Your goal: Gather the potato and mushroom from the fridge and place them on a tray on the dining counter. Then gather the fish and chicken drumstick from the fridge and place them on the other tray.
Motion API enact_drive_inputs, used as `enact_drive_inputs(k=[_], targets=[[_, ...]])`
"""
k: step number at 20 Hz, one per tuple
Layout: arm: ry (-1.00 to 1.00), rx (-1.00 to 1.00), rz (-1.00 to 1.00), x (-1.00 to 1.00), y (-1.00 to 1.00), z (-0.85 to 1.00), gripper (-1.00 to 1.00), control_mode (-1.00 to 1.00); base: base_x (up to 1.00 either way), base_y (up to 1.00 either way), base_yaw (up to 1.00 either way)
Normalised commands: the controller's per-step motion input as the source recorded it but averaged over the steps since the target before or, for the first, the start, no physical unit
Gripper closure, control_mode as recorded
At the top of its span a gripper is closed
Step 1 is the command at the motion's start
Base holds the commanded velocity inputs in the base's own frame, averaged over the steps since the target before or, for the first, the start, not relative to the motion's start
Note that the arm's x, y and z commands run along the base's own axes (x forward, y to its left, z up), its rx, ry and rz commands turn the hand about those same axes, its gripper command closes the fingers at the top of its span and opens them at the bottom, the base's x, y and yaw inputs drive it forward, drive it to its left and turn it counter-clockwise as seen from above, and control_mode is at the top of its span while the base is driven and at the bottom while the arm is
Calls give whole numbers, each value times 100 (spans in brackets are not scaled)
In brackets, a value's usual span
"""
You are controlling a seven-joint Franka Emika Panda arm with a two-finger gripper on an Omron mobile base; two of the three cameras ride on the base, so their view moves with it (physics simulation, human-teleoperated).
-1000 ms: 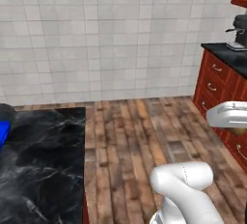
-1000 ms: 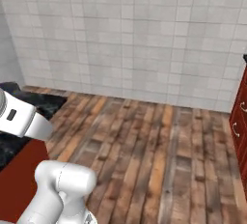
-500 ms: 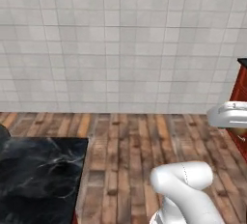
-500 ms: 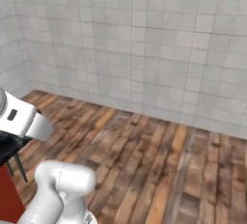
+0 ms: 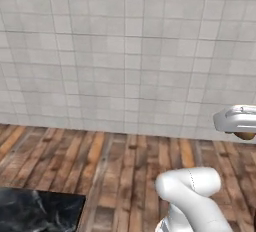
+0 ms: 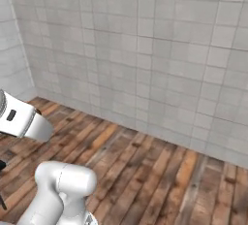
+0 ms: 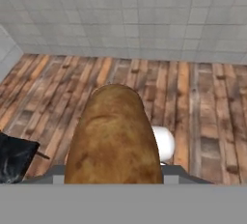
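My jaws were clamped on the potato, which bulged up large and close in the hand view, hiding the finger tips. It was a long, rounded tuber with rough, mottled brown skin, carried in the air above the floor. I judged the task at an early stage: this first item was out of the fridge but not yet on a tray, with mushroom, fish and drumstick left. A corner of the black, white-veined marble table lay near left. Beyond were worn wood planks and a pale matte tiled wall.
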Motion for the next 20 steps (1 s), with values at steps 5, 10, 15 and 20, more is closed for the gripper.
enact_drive_inputs(k=[5,10,15,20], targets=[[0,0,0,0,0,0,100,100,100,-14,42],[0,0,0,0,0,0,100,100,85,-11,51],[0,0,0,0,0,0,100,100,68,-4,56],[0,0,0,0,0,0,100,100,85,0,51]])
